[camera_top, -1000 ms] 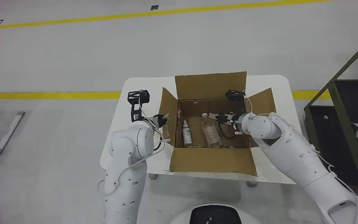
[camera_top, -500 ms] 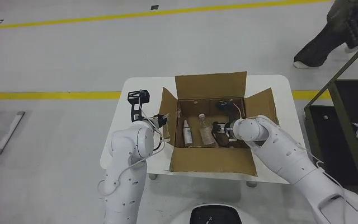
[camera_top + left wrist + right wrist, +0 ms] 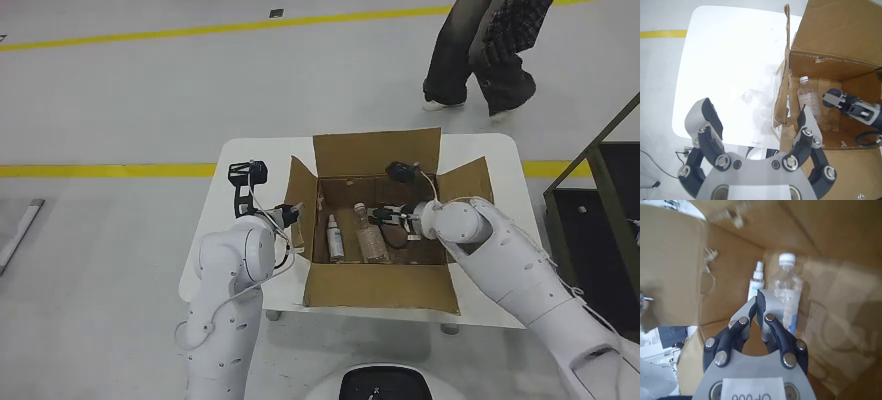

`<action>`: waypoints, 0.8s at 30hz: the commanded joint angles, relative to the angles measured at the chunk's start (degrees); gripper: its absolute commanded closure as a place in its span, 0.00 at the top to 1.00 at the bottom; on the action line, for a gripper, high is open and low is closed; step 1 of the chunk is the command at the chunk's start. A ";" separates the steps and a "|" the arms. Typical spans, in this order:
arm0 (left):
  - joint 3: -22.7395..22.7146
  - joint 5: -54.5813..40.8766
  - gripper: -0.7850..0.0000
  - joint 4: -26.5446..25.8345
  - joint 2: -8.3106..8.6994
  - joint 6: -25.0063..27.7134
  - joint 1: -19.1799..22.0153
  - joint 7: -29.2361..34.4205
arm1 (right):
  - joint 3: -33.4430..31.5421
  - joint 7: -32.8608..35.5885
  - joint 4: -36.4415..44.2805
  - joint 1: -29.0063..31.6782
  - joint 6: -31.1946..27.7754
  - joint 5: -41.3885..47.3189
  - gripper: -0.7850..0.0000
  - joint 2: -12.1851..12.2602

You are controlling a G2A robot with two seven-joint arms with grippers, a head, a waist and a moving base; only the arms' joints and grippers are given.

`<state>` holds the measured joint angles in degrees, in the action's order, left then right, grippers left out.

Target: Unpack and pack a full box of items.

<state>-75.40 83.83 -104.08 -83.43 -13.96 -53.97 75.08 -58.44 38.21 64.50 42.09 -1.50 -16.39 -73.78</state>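
An open cardboard box (image 3: 378, 152) stands on the white table (image 3: 262, 152). On its floor lie a small white spray bottle (image 3: 334, 238) (image 3: 757, 277) and a clear water bottle (image 3: 371, 236) (image 3: 808, 98) (image 3: 788, 285), side by side. My right gripper (image 3: 379, 213) (image 3: 757, 301) is down inside the box beside the water bottle, shut with nothing between its fingers; it also appears in the left wrist view (image 3: 831, 95). My left gripper (image 3: 248, 180) (image 3: 759, 115) hangs open and empty above the table, just outside the box's torn left flap (image 3: 786, 75).
The box's flaps stand open on all sides. A scrap of clear plastic (image 3: 748, 94) lies on the table by the left flap. A green metal rack (image 3: 600, 190) stands to the right of the table. The table's left part is bare.
My right gripper has moved leftward inside the box, closer to the clear water bottle. The left arm has stayed still.
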 commanded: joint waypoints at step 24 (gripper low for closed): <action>0.00 0.00 1.00 0.00 0.00 0.00 0.00 0.00 | -45.11 -3.54 49.97 41.04 3.62 -31.97 0.00 9.01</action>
<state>-75.40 83.83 -104.08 -83.43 -13.96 -53.97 75.08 -103.57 34.66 114.48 83.15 2.12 -48.36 -64.77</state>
